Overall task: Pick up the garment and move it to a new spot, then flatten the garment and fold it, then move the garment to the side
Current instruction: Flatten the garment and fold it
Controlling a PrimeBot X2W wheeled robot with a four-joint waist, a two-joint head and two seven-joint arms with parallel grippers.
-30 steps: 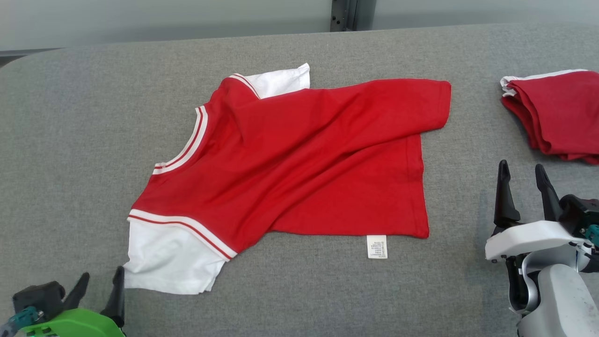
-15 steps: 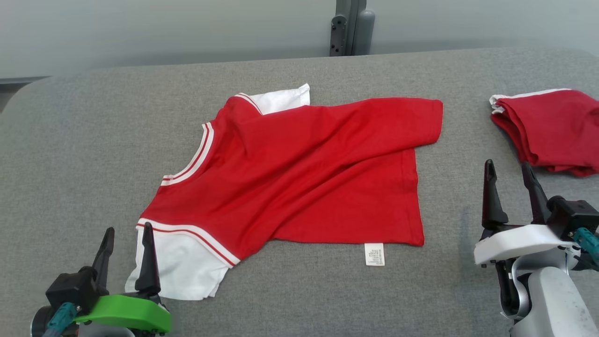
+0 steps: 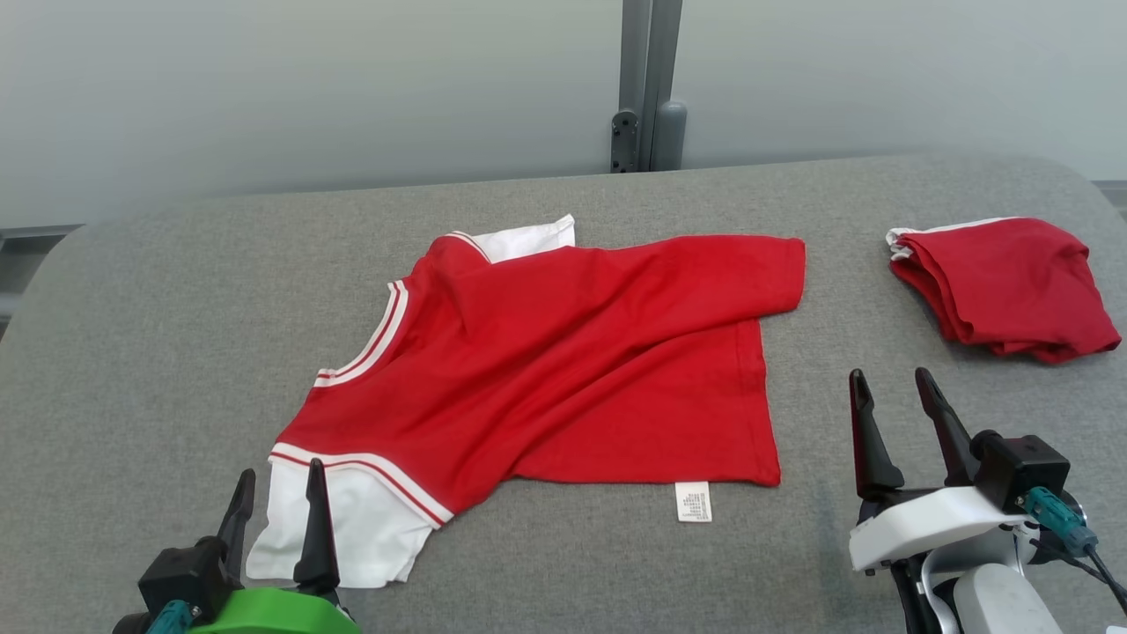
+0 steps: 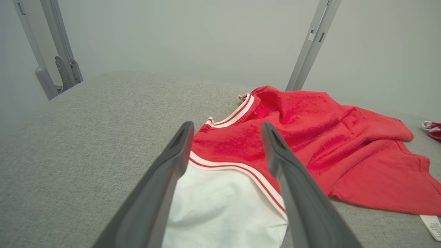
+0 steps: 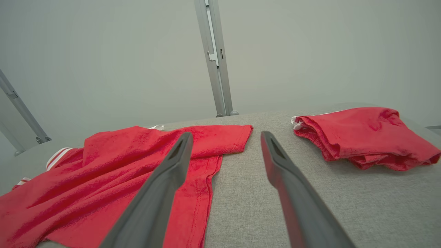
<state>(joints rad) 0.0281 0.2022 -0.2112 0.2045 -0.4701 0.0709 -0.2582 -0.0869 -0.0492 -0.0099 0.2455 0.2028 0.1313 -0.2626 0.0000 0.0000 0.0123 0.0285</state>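
Lying skewed at frame centre, the red garment (image 3: 563, 352) is seen unflattened; L gripper (image 3: 280, 471), jaws apart, is held lower left at its white sleeve (image 3: 339, 528), prob. for a pinch; R gripper (image 3: 889, 374), jaws apart, is parked lower right, clear of cloth.

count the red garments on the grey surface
2. One red shirt lies spread at the middle of the surface; one folded red bundle sits at its right end, and its layers might hide another piece.
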